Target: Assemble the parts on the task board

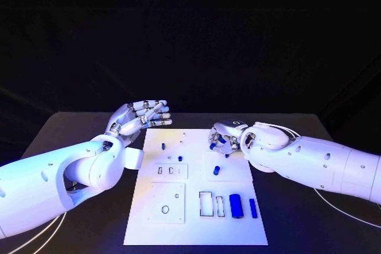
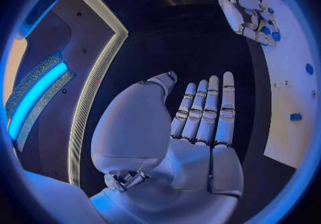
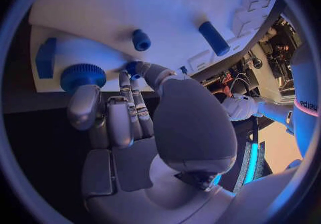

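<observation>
The white task board [image 1: 196, 221] lies in the middle of the table. My right hand [image 1: 227, 137] hovers over its far right part with fingers curled. In the right wrist view its thumb and a finger pinch a small blue part [image 3: 133, 67], next to a knurled blue wheel [image 3: 81, 76]. My left hand [image 1: 143, 115] stands beside the board's far left corner, palm bare and fingers stretched out [image 2: 204, 112]. Loose on the board's near right lie a blue cylinder [image 1: 235, 205] and a thin blue bar [image 1: 253, 207]. A short blue peg [image 1: 217, 169] stands mid-board.
Two narrow slots [image 1: 206, 203] sit left of the cylinder, and a round hole [image 1: 165, 209] is in the near left plate. Two tiny blue pieces [image 1: 180, 157] stand near the board's far middle. Black table [image 1: 301, 232] surrounds the board.
</observation>
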Tool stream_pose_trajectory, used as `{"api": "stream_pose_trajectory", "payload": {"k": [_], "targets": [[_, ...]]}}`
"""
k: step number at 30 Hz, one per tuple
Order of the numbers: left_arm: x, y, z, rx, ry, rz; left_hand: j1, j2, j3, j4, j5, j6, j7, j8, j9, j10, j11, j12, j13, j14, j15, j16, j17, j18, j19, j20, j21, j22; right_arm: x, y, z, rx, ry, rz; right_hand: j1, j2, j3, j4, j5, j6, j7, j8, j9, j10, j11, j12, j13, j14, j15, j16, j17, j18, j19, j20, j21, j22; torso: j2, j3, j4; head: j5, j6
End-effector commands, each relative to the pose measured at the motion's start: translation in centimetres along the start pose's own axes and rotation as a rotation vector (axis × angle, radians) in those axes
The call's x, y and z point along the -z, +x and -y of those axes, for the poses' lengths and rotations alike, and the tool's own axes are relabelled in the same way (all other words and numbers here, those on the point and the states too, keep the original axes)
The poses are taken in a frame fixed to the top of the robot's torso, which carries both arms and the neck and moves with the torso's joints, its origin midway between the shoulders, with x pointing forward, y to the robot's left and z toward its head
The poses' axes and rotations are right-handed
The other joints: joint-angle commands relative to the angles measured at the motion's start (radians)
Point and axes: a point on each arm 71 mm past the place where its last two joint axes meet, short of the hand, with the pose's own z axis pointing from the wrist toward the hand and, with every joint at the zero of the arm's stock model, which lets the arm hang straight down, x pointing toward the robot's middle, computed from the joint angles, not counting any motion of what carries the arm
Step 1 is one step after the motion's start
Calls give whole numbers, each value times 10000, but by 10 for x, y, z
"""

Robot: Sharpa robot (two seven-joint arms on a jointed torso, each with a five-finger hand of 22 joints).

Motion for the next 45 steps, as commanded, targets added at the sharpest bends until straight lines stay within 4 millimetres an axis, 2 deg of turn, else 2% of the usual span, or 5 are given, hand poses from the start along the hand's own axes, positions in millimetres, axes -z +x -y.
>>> {"api": "stream_pose_trajectory", "payload": {"k": [1,5,14,27,45], "targets": [[-1,3,2,67,110,-231,-39,-72,63,-10,-1,55,245,25,17,-2,33,-38,-10,-86,-2,-33,20,128,70,-16,42,9,0,2,-2,1,-65,-185,-65,-47,69,-10,48,71,-12,48,17,80,-13,18,-11,532,8,59,15,-205,85,-19,38,21,2,-2,1,9,-4],[-1,2,2,65,106,-227,-39,-72,63,-10,-1,55,245,25,17,-2,33,-38,-10,-86,-2,-33,20,128,70,-16,42,9,-1,2,-2,11,14,-244,25,37,318,-11,36,227,-80,151,128,324,-81,70,6,522,-44,119,11,-240,180,-53,214,272,-2,1,-5,15,6],[-1,2,1,67,96,-228,-37,-66,76,-15,-1,55,248,26,18,0,35,-45,-11,-87,-1,-30,31,129,70,-16,43,8,-1,-2,-3,-7,140,495,341,632,1108,-243,-849,677,-314,628,616,1267,-385,317,292,514,-291,270,27,-329,373,-276,622,885,2,7,4,22,9],[-3,1,1,75,76,-217,-38,-65,84,-19,-2,53,253,25,18,1,37,-51,-11,-87,-1,-27,41,129,71,-16,45,7,-7,-16,-12,-496,166,1759,255,631,1204,-291,-838,658,-328,733,778,1302,-398,266,356,524,-310,329,71,-365,449,-307,748,1082,-5,-3,6,80,47],[-4,5,0,120,73,-287,-34,-66,101,-31,-4,43,259,20,18,-7,42,-68,-15,-90,1,-23,60,128,70,-15,47,5,-43,-22,-40,-565,-177,2227,161,528,1271,-343,-841,506,-290,731,877,1190,-357,129,368,529,-280,378,100,-376,456,-292,788,1154,42,-15,36,147,62]]}}
